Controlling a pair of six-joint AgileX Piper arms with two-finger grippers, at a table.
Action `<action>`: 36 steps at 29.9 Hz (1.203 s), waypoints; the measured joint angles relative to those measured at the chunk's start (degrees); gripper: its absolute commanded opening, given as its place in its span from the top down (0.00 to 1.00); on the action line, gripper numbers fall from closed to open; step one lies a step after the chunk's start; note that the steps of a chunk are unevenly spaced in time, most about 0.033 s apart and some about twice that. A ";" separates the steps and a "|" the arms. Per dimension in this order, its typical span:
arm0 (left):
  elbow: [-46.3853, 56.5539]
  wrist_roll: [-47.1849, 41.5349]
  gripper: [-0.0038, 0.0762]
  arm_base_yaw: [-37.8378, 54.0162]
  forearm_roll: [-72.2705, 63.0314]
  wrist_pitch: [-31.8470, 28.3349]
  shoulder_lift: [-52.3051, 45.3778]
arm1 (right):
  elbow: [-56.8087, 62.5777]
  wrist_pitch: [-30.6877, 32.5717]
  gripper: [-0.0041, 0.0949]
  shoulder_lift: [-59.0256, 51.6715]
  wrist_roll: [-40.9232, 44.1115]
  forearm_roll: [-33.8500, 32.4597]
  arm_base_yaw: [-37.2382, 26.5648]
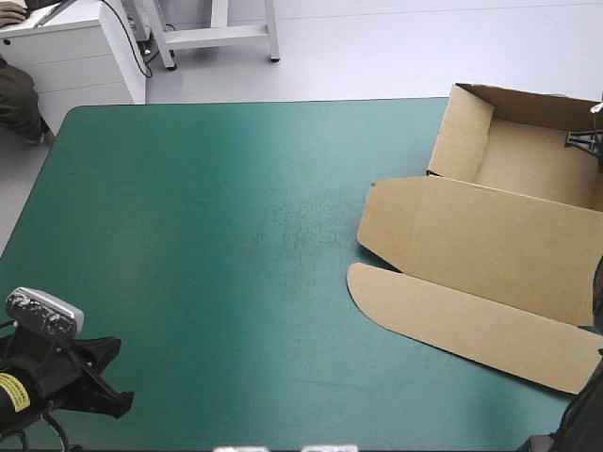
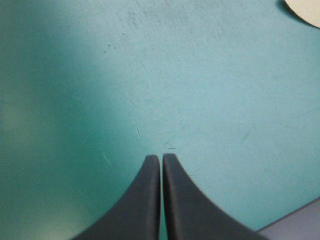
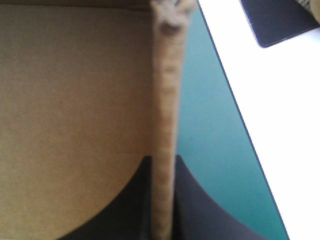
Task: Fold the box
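The brown box (image 1: pixel 490 235) lies at the table's right side as an open tray with raised walls (image 1: pixel 464 137), its lid flat toward the front with a rounded flap (image 1: pixel 452 315). At the tray's right wall, my right gripper (image 1: pixel 586 139) is mostly cut off by the picture's edge. The right wrist view shows that gripper (image 3: pixel 163 161) shut on the box, one upright wall edge (image 3: pixel 166 100) between the black fingers. My left gripper (image 1: pixel 111 381) rests at the front left corner, far from the box. Its fingers (image 2: pixel 161 158) are shut over bare teal-green cover, with only the flap's tip (image 2: pixel 306 10) far ahead.
The teal-green cover (image 1: pixel 217 245) stretches bare from the left arm to the box. The table's right edge (image 3: pixel 235 115) runs close beside the held wall, with pale floor and a dark mat (image 3: pixel 275 20) beyond. A white cabinet (image 1: pixel 75 56) stands past the far left corner.
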 measured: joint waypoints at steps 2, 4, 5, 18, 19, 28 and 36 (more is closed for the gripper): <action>0.00 -0.67 0.96 0.00 0.00 0.00 0.00 | 0.00 0.06 0.68 1.07 -0.37 1.26 -1.01; 0.00 -1.00 0.96 0.00 0.00 0.00 0.00 | 0.00 0.01 0.50 1.88 -0.49 1.26 -1.69; 0.00 -1.06 0.96 0.00 0.00 0.00 0.00 | 0.00 -0.04 0.38 2.03 -0.63 1.26 -1.92; 0.00 -1.43 0.96 0.00 0.24 0.00 0.00 | -0.31 2.63 0.17 2.03 -1.22 1.94 -2.30; 0.00 -1.43 0.96 0.00 0.24 0.00 0.00 | -0.46 2.89 0.23 1.84 -1.16 2.00 -2.30; 0.00 -1.43 0.96 0.00 0.24 0.00 0.00 | -0.50 1.90 0.96 -6.82 -1.37 3.60 -2.30; 0.00 -1.43 0.96 0.00 0.31 0.00 0.00 | -0.57 3.43 0.96 -17.22 -8.30 15.04 -2.30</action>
